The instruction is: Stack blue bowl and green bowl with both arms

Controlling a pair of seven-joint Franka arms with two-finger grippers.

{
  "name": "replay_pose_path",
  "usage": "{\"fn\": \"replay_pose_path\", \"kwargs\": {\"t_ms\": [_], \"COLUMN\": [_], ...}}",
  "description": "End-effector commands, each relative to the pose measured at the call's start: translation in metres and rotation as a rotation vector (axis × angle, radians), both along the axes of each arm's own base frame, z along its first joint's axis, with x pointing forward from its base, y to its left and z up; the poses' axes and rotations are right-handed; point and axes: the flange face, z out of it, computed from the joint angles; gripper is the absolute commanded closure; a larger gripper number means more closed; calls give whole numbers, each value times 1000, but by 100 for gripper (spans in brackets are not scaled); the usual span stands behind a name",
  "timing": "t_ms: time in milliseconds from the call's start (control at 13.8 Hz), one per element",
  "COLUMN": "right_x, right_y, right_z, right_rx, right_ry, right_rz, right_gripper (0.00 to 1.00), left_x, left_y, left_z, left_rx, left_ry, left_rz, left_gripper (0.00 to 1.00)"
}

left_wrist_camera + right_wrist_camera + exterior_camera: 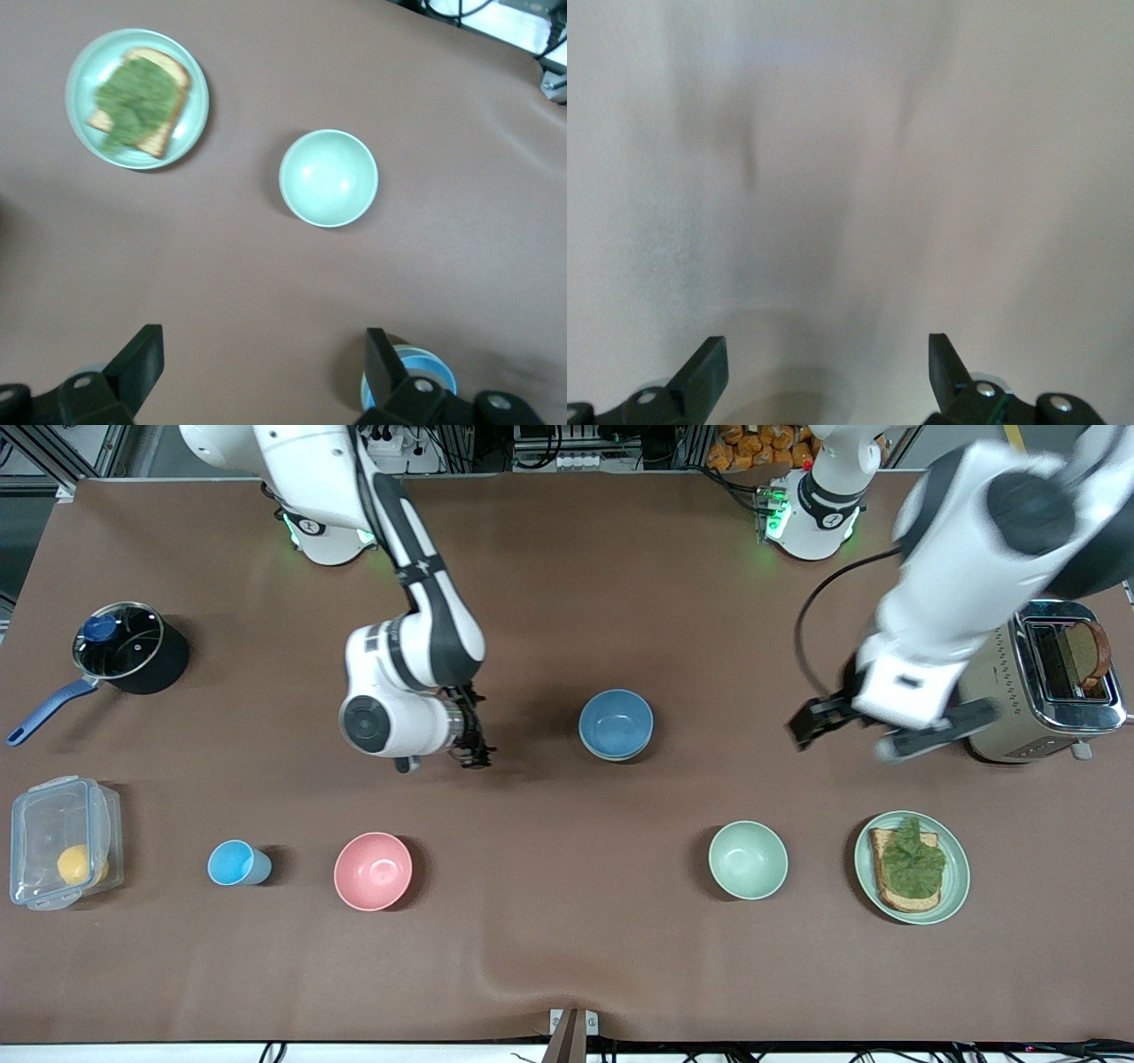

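The pale mint bowl (748, 859) sits nearest the front camera. Farther back at mid-surface (567, 957), the blue bowl (616, 724) rests nested on another bowl. Both pincers hang spread and empty: left pincer (850, 731) by the toaster (1045, 682), right pincer (469, 735) toward the right arm's end.

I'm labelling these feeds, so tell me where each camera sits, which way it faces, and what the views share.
Front view: high across the table, facing the bases; shows both arms, with the right gripper and left gripper open.
Left wrist view: on the left wrist, looking down at a pale green bowl and a plate of toast; its own fingers show.
Right wrist view: on the right wrist, looking down at the brown table; only its own fingers show.
Shared: front and left wrist views both show that bowl, the plate and the blue bowl.
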Motion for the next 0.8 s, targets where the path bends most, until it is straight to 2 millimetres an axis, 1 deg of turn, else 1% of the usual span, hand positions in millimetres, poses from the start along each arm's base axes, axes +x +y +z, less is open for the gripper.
{"fn": "replay_pose_path", "kwargs": {"t_ms": [0,73,145,218,291,363,436,509,581,654,726], "right_x": [2,5,9,16,20,22,24,24,22,20,19], "right_y": [-46,-61,-80,-111,-135,-153,-175,-194,-199,-214,-222], "right_z": [26,33,46,63,79,95,115,127,139,152,169], "right_rx": [31,44,63,74,93,117,118,100,92,77,83], "right_ry": [33,43,34,10,1,-15,-57,-77,-97,-119,-155], "right_rz": [79,120,160,187,220,262,321,381,451,523,611], "right_gripper": [0,0,0,0,0,0,0,0,0,0,0], "left_x": [7,8,10,13,11,10,10,9,9,8,8], "left_y": [32,43,53,62,67,73,82,82,82,81,80], "left_z": [12,11,12,19,23,24,26,26,26,25,26], "left_rx": [41,45,46,49,54,81,138,158,152,145,122], "left_ry": [36,43,41,30,41,60,60,59,64,69,77], "left_rz": [-12,8,23,37,45,52,57,52,50,46,39], "left_gripper": [0,0,0,0,0,0,0,0,0,0,0]}}
